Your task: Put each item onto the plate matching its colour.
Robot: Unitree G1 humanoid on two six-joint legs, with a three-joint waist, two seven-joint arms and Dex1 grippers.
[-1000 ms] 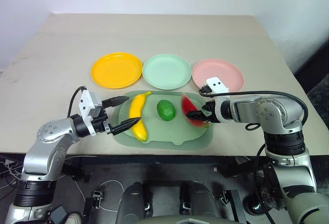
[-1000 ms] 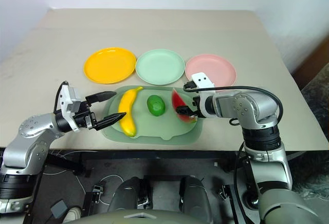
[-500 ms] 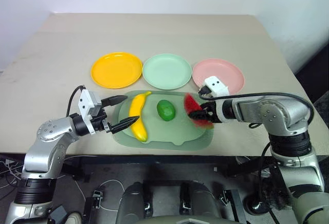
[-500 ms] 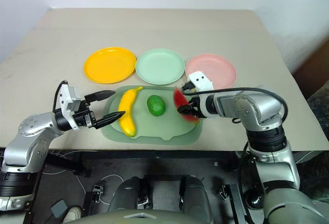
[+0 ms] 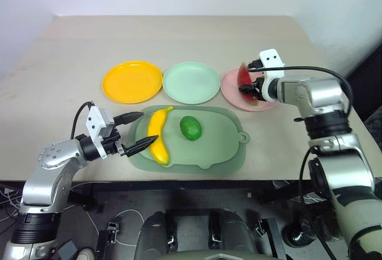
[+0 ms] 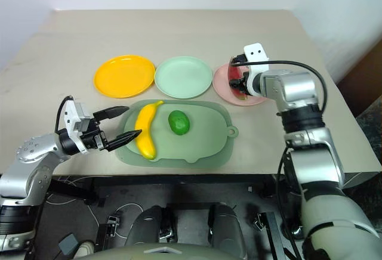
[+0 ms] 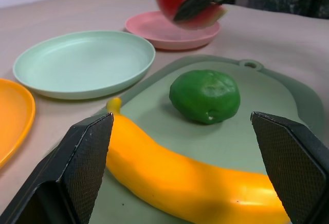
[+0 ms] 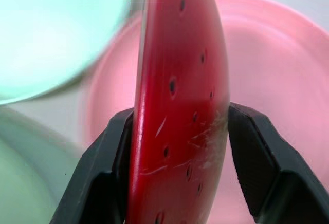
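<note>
nearest the robot, the left gripper (image 5: 132, 132) hangs level at the near left corner of the pale green tray (image 5: 230, 152), its two black fingers spread wide with nothing between them. it points at the yellow banana (image 5: 159, 142), which lies lengthwise on the left part of the tray, just ahead of the fingertips but not touched. the green lime (image 5: 191, 127) sits on the tray just beside the banana, toward the middle. the right part of the tray is bare.

beyond the tray three plates stand in a row on the table (image 5: 59, 51): the yellow-orange plate (image 5: 132, 81) on the left, the mint green plate (image 5: 191, 83) in the middle, the pink plate (image 5: 234, 87) on the right. the first two are empty.

over the pink plate the right gripper (image 5: 250, 85) is clamped on the watermelon wedge (image 5: 245, 81); the right wrist view shows both pads pressed to its red flanks, the wedge held on edge with pink below it. whether it already touches the plate i cannot tell.

the step in hand looks like the placing of the watermelon on its matching plate. the next move likely calls for lowering the wedge to the plate and parting the fingers. after that, banana and lime remain to be carried to their plates.
</note>
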